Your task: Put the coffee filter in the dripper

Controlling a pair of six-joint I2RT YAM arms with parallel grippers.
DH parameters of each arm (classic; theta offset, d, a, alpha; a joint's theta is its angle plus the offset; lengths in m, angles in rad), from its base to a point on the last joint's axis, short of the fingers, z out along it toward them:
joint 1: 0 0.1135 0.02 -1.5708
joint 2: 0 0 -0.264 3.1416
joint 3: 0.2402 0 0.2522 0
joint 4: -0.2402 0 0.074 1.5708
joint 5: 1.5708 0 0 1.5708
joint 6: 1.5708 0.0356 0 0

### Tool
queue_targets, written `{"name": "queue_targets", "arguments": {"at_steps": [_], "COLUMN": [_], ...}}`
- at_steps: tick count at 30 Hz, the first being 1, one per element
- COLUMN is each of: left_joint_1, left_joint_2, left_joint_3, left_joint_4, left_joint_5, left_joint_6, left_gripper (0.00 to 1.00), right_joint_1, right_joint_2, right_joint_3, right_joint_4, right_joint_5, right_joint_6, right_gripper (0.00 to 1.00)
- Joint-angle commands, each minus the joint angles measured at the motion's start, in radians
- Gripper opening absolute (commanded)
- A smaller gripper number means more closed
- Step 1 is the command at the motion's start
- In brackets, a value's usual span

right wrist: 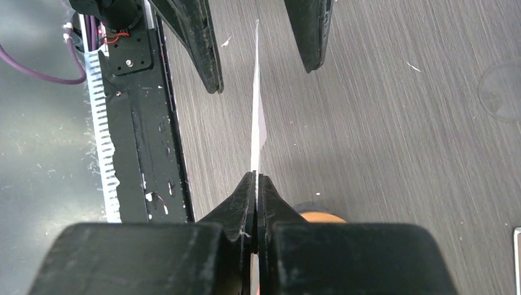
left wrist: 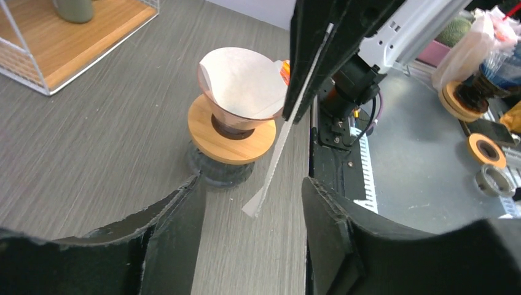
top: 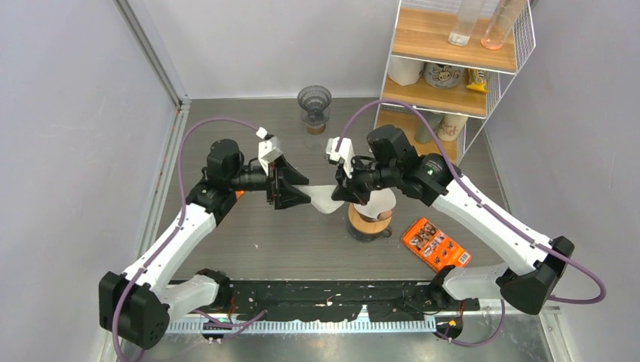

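Observation:
A flat white coffee filter (top: pixel 323 197) hangs edge-on above the table, pinched at one end by my shut right gripper (top: pixel 337 192). In the right wrist view the coffee filter (right wrist: pixel 256 110) sticks straight out from the right gripper (right wrist: pixel 255 178). My left gripper (left wrist: pixel 252 184) faces it, open, its fingers on either side of the filter's free corner (left wrist: pixel 255 206) without touching. The dripper (left wrist: pixel 242 107), a clear cone on a wooden collar (left wrist: pixel 230 138) (top: pixel 370 222) over a glass base, stands just beyond, under the right arm. A white paper filter (left wrist: pixel 242 83) lines its cone.
A wire-and-wood shelf rack (top: pixel 453 60) with cups and bottles stands at the back right. A grey glass dripper stand (top: pixel 314 105) sits at the back centre. An orange packet (top: pixel 435 243) lies right of the dripper. The black base rail (top: pixel 340 298) runs along the near edge.

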Motion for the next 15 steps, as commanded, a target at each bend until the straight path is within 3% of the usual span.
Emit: {"name": "queue_targets", "arguments": {"at_steps": [1, 10, 15], "left_joint_1": [-0.018, -0.052, -0.054], "left_joint_2": [-0.008, -0.005, -0.018], "left_joint_3": [0.024, 0.025, 0.024], "left_joint_4": [-0.001, -0.037, -0.066], "left_joint_5": [0.072, 0.039, 0.003], "left_joint_6": [0.022, 0.051, 0.069], "left_gripper": [0.59, 0.34, 0.03], "right_joint_1": [0.008, 0.012, 0.012], "right_joint_2": [0.019, 0.089, 0.105], "right_joint_3": [0.059, 0.152, 0.17], "right_joint_4": [-0.032, -0.081, -0.092], "right_joint_5": [0.024, 0.044, 0.047], "right_joint_6": [-0.084, -0.118, -0.126], "right_gripper": [0.05, 0.05, 0.05]}}
